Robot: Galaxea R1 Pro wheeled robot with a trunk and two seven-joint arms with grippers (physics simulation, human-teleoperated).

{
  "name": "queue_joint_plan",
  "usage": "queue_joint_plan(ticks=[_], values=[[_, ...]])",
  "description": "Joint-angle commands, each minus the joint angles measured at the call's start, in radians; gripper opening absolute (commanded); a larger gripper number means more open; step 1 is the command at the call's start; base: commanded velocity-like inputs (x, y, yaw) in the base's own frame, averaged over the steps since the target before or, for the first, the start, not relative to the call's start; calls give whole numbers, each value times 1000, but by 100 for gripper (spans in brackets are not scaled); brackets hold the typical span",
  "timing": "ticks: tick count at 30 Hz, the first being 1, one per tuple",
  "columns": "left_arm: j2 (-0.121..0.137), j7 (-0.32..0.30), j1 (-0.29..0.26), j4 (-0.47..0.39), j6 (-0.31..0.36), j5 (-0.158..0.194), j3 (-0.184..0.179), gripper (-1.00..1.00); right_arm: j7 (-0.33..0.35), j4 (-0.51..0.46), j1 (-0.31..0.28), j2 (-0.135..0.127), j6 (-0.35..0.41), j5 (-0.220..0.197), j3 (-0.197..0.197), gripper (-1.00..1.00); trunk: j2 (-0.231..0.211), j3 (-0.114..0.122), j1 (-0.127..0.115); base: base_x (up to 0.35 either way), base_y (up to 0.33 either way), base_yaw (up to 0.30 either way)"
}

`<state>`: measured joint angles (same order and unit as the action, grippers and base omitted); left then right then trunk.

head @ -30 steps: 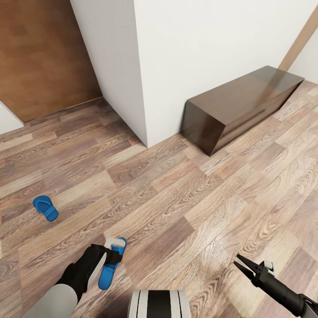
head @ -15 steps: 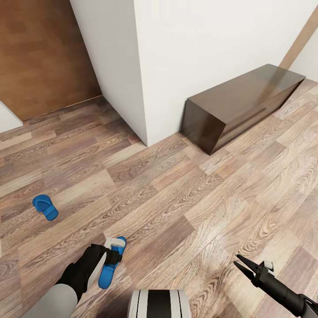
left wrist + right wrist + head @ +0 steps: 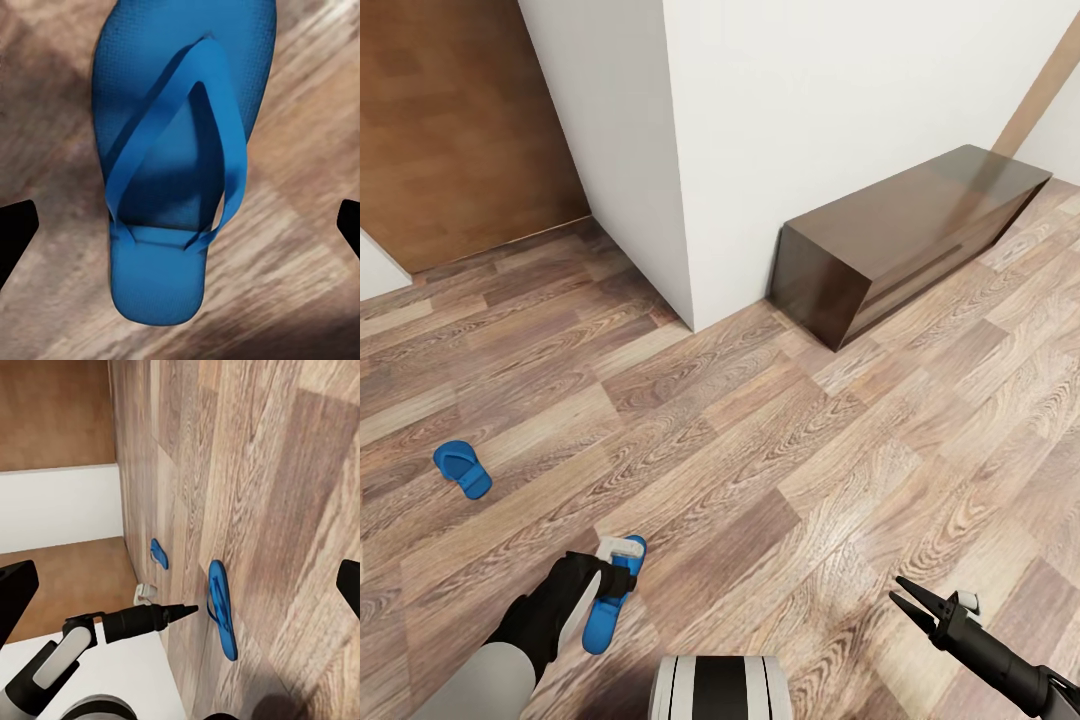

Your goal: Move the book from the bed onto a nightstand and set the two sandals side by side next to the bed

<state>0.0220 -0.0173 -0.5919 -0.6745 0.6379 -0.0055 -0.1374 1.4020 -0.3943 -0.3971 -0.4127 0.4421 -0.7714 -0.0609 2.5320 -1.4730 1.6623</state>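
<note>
While left pincer (image 3: 616, 572) hovers wide open, empty, over near sandal (image 3: 169, 161) on floor (image 3: 780, 470) | far sandal (image 3: 462, 469) well apart | right pincer (image 3: 913, 598) open, empty | risk: thin sole slips if fingers close high

A home interior is showing here: wood-plank flooring (image 3: 760, 470) is running throughout, a white wall corner (image 3: 690, 150) is standing at 12 o'clock, a low dark bench (image 3: 905, 240) is sitting against it at 2 o'clock, and blue sandals (image 3: 462, 469) are lying at 7 to 8 o'clock.
</note>
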Motion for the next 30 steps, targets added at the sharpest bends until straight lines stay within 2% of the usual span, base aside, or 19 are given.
queue_joint_plan(ticks=[1, 12, 30], values=[[1, 0, 0, -2, 4, -1, -4, 100, 2, 0, 0, 0, 10, -3, 0, 100, 0, -1, 0, 0, 0, 0], [0, 31, 0, -4, -2, 4, 0, 100, 2, 0, 0, 0, 10, -3, 0, 100, 0, -1, 0, 0, 0, 0], [0, 37, 0, -5, -3, 8, 1, 100, 3, 0, 0, 0, 10, -3, 0, 100, 0, -1, 0, 0, 0, 0]])
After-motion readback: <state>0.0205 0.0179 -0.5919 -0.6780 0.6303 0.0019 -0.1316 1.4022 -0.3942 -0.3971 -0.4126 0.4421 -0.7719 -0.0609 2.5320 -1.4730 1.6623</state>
